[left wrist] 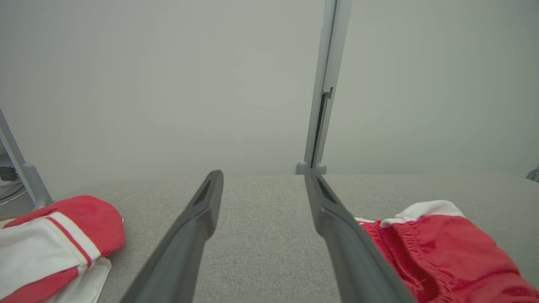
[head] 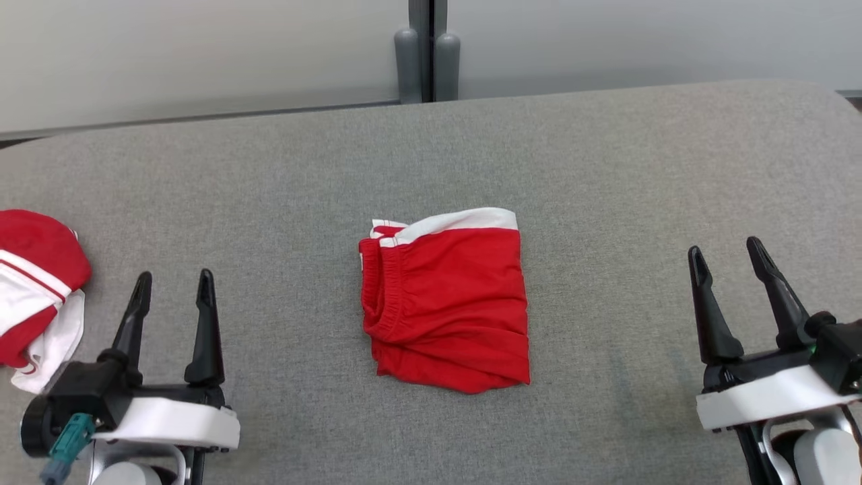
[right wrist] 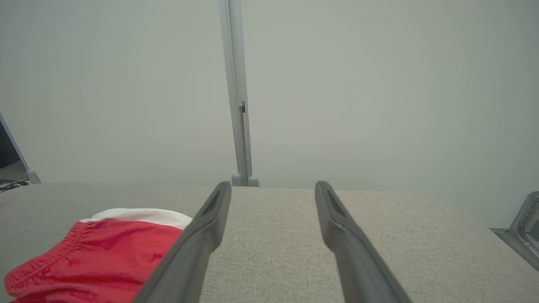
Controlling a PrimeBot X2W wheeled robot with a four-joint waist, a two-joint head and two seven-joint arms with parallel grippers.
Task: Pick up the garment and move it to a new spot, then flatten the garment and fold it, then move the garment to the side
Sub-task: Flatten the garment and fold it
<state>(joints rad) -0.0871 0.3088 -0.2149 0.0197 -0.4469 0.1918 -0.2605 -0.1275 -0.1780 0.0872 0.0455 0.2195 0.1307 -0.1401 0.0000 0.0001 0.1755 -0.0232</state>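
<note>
The garment (head: 448, 300) is a red pair of shorts with a white band, folded into a compact square at the middle of the grey table (head: 606, 168). It lies untouched. My left gripper (head: 174, 286) stands open at the lower left, well left of it, nothing between its fingers. At the lower right my right gripper (head: 728, 257) is open too, far to the garment's right. The left wrist view has the garment (left wrist: 446, 248) at its right, beside my left gripper (left wrist: 263, 181). In the right wrist view the garment (right wrist: 97, 252) lies left of my right gripper (right wrist: 273, 189).
Another red and white piece of clothing (head: 34, 289) lies bunched at the table's left edge, close to my left gripper, and shows in the left wrist view as well (left wrist: 54, 244). A pale wall with a grey post (head: 426, 54) stands behind the table.
</note>
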